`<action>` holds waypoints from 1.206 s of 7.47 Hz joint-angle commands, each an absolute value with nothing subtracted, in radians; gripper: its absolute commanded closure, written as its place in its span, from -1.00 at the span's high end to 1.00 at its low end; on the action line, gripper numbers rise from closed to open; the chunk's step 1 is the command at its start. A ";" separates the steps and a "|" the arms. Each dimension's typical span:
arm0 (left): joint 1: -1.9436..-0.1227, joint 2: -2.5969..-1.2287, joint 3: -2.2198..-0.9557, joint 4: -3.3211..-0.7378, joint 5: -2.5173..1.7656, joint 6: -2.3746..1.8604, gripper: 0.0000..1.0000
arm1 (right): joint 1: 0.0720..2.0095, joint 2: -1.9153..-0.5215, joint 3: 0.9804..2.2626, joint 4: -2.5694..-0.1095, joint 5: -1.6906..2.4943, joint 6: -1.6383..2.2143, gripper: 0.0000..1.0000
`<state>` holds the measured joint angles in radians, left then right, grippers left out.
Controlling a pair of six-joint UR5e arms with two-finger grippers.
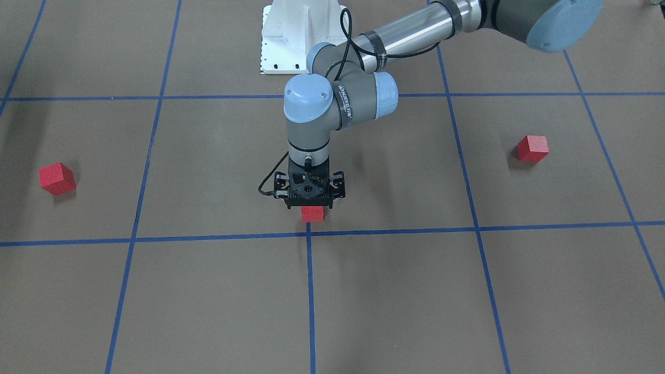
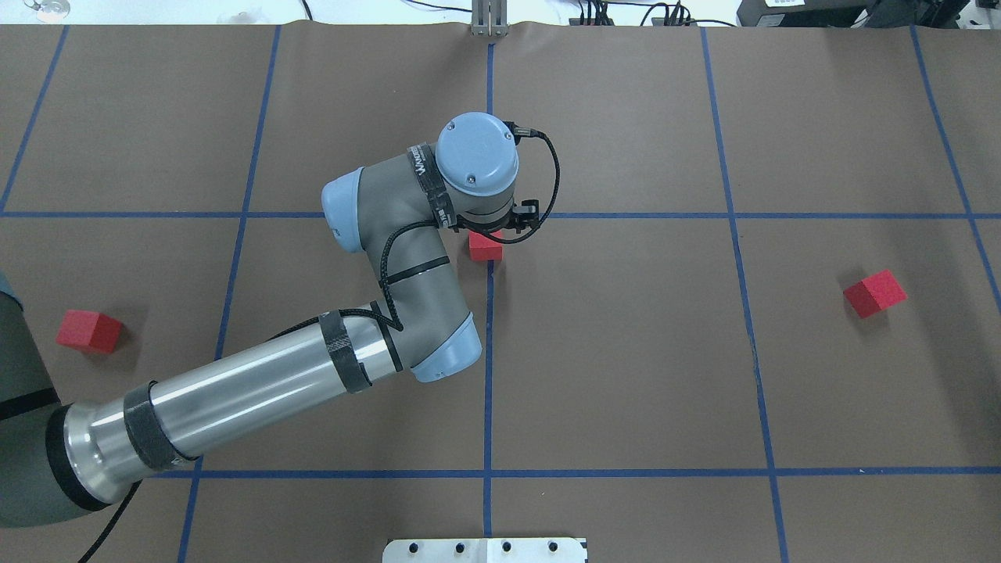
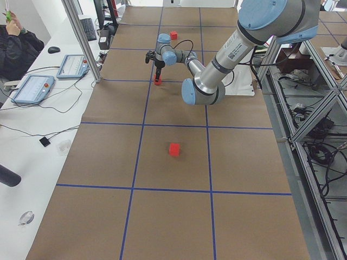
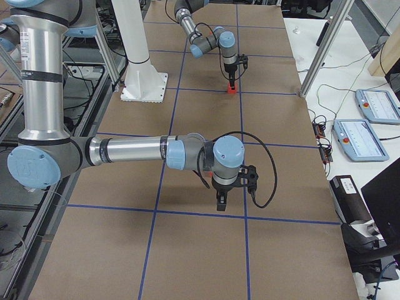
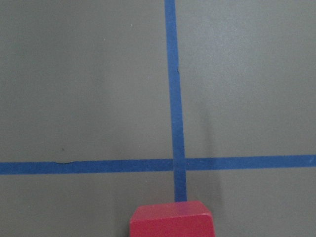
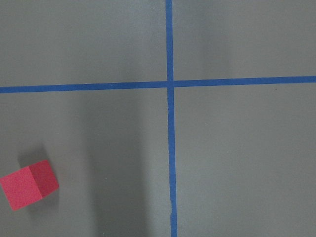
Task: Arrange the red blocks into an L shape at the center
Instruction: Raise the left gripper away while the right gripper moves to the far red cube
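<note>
1. The table (image 2: 626, 375) carries a grid of blue tape. The center crossing (image 1: 308, 231) lies in line with the white base (image 1: 301, 36), midway between the table's two ends.
2. The left arm (image 2: 258, 391) reaches to that crossing. The right arm (image 4: 131, 151) hangs over another crossing toward the table's right end.
3. The left pincer (image 1: 310, 205) points straight down onto the middle block (image 1: 312, 213). Its fingers are open, not clamped on it. The right pincer (image 4: 223, 203) shows only from the side, so its state cannot be told.
4. The middle block sits on the tape line, just on the base side of the crossing. Centering it likely needs only a slight shift toward the operators' edge.
5. The left-end block (image 2: 89, 330) and the right-end block (image 2: 874, 293) lie well apart. Each is nearer the arm on its own side.
</note>
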<state>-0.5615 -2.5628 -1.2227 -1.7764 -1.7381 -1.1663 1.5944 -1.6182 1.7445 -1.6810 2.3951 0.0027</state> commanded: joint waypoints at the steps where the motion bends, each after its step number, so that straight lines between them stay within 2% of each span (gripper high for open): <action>1: -0.589 -2.540 -1.304 -1.755 -1.741 -1.166 0.98 | 1.556 -1.570 1.842 -1.686 2.393 0.011 0.98; 3: -0.624 -2.440 -1.426 -1.747 -1.756 -1.164 0.98 | 1.511 -1.537 1.853 -1.680 2.475 0.012 0.98; 5: -0.708 -2.328 -1.517 -1.752 -1.882 -1.157 0.98 | 1.380 -1.533 1.844 -1.677 2.520 0.015 0.98; 9: -0.778 -2.188 -1.606 -1.752 -1.894 -1.007 0.98 | 1.179 -1.493 1.822 -1.622 2.351 0.025 0.98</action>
<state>-0.7604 -2.2236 -1.5856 -1.7516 -1.8906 -1.0458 1.2383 -1.4931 1.8324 -1.6638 2.4142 0.0227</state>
